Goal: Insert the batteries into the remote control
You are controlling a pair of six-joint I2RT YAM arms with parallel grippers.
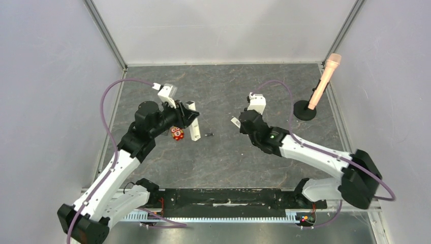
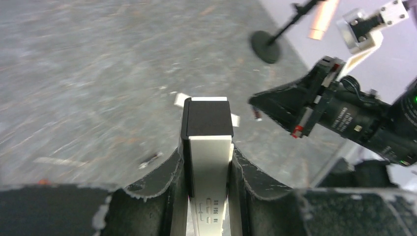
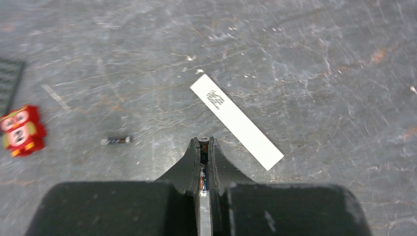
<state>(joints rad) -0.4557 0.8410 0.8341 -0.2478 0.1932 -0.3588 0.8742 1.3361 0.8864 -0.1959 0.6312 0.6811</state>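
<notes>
Holding the remote (image 1: 194,132) clenched: left gripper (image 1: 191,118), with a spare battery (image 1: 209,135) lying loose just beside its tip. Left wrist: remote stands between the fingers, dark end outward. Right wrist: right gripper (image 3: 203,142) pinched on a thin battery (image 3: 202,179); white strip (image 3: 236,120) just ahead.

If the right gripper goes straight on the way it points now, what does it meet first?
Most likely the flat white rectangular strip with dark print, lying on the grey table just ahead of the right gripper. Depth is unclear; bare table may come first.
</notes>
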